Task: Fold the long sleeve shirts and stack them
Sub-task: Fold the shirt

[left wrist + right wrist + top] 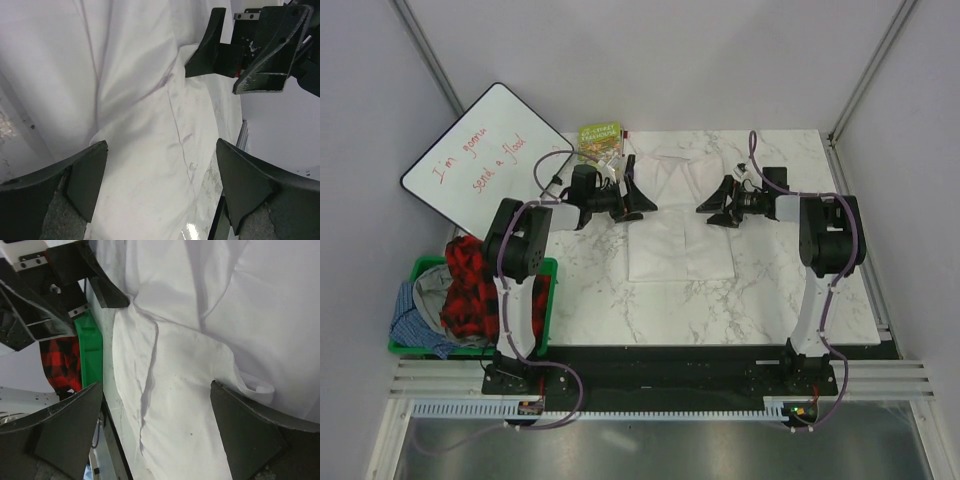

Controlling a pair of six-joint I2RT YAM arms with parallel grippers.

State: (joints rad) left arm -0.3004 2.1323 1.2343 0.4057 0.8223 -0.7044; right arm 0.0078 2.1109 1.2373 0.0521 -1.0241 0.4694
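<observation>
A whiteboard (pixel 485 160) is leaning at the far left, showing red handwriting that seems to read "I'm gonna send a flood". Beside it a green book (pixel 599 139) is lying at the far edge of the marble worktop (pixel 720 310); its yellow cover lettering is too small to read.

Both arms are reaching forward from their bases and bending inward at the elbow, so their wrists are pointing at each other across the white shirt (pixel 680 245). The left fingers (pixel 638 195) are standing spread wide at the shirt's left edge, pinching nothing. The right fingers (pixel 720 205) are likewise spread wide at the shirt's right edge, holding nothing. In the wrist views each arm's finger tips are coming right up to the cloth's edge; whether they are pressing on it I cannot tell.

The white shirt is lying flat in the middle of the worktop, between the two sets of fingers, collar end toward the far side.

A green bin (pixel 548 290) is sitting off the worktop's left edge, holding a red and black plaid garment (pixel 468 280), a blue checked cloth (pixel 415 325) and a grey cloth (pixel 435 288).
</observation>
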